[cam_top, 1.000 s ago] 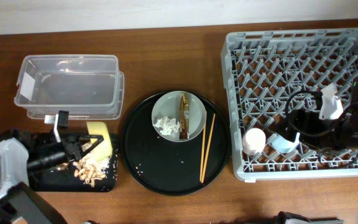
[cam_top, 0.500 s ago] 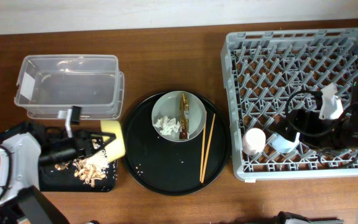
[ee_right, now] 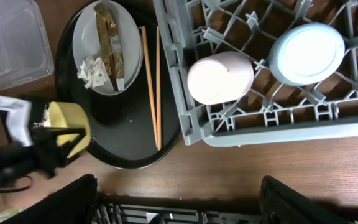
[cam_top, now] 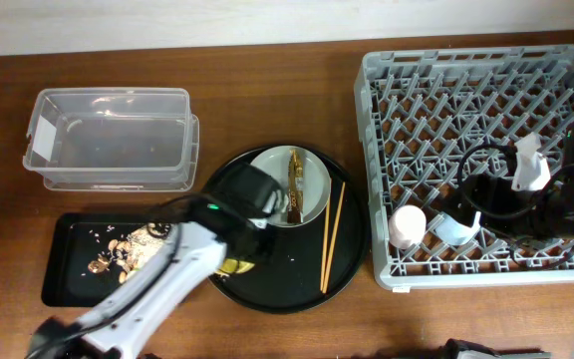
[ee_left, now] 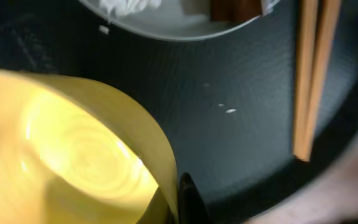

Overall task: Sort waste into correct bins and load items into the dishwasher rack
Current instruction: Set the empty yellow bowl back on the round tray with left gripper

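Two arms: left one reaches across the round tray; right one hangs over the rack.
Left claw: closed on the wall of the yellow bowl; one dark fingertip shows outside the rim.
Bowl: over the left part of the round tray, just beside the plate; whether it touches the tray I cannot tell. From overhead the arm hides most of it.
Right claw: spread wide, holding nothing, above the rack.
Plate: on the round tray, toward its back; tissue and wrapper lie on it side by side.
Chopsticks: side by side on the tray's right part, between the bowl and the rack.
Crumbs: a few pale specks on the tray beside the bowl.
Black tray: left of the round tray, with scraps scattered in it.
Tub: behind the black tray, apart from it.
Cups: pink cup and blue cup sit next to each other among the pegs near the rack's front left corner.
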Robot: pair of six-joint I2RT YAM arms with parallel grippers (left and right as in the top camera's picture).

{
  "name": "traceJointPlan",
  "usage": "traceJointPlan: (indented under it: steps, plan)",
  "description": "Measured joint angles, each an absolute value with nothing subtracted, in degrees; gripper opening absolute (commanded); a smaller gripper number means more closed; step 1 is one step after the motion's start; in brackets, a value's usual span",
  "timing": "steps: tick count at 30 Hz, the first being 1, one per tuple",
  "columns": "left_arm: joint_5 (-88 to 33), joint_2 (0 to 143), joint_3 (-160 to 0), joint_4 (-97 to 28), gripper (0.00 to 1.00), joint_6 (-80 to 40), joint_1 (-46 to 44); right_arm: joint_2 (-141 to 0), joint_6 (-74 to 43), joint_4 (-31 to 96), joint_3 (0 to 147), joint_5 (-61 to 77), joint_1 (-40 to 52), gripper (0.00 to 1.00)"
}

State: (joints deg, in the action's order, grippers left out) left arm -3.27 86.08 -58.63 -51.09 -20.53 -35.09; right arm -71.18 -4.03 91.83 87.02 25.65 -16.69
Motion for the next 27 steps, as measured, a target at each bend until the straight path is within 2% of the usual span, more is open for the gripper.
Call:
traceJointPlan:
  steps: [1,2,3,5,7,9,12,16,21,23,27]
  plan:
    - [-1.61,87.11,-58.63,-51.07,0.3,-21.61,-36.29,-71.18,-4.01,91.83,87.02,25.65,-16.69,0.84]
    - [-0.56,87.68,-58.63,-50.92,0.48,-22.31,-36.86,-71.18,-4.03,91.79,87.02,25.65,-16.69,0.84]
    - [1.06,88.47,-58.63,-50.61,0.52,-23.75,-37.89,-71.18,-4.03,91.77,87.02,25.65,-16.69,0.84]
    - [1.54,88.62,-58.78,-50.87,0.56,-25.02,-38.15,-71.18,-4.01,91.74,87.02,25.65,-16.69,0.84]
    - [1.54,88.73,-60.75,-53.74,0.68,-25.28,-38.15,-71.18,-4.03,91.74,87.02,25.65,-16.69,0.84]
    - [2.07,88.79,-65.63,-57.01,0.72,-25.32,-37.76,-71.18,-3.99,91.7,87.02,25.65,-16.69,0.84]
    - [3.14,88.79,-73.21,-56.95,0.72,-23.97,-34.98,-71.2,-4.05,91.72,87.02,25.65,-16.69,0.84]
    - [4.12,89.12,-75.77,-52.21,0.72,-21.17,-30.57,-71.2,-4.03,91.64,87.02,25.67,-16.69,0.84]
    - [2.81,98.43,-75.79,-45.52,0.71,-14.59,-29.32,-71.18,-4.01,91.53,87.02,25.67,-16.69,0.84]
    - [1.96,102.28,-75.79,-44.6,0.63,-13.19,-29.36,-71.18,-4.03,91.5,87.02,25.65,-16.69,0.84]
    - [1.34,109.47,-75.77,-43.86,0.35,-11.64,-29.39,-71.18,-4.05,91.53,87.02,25.65,-16.69,0.84]
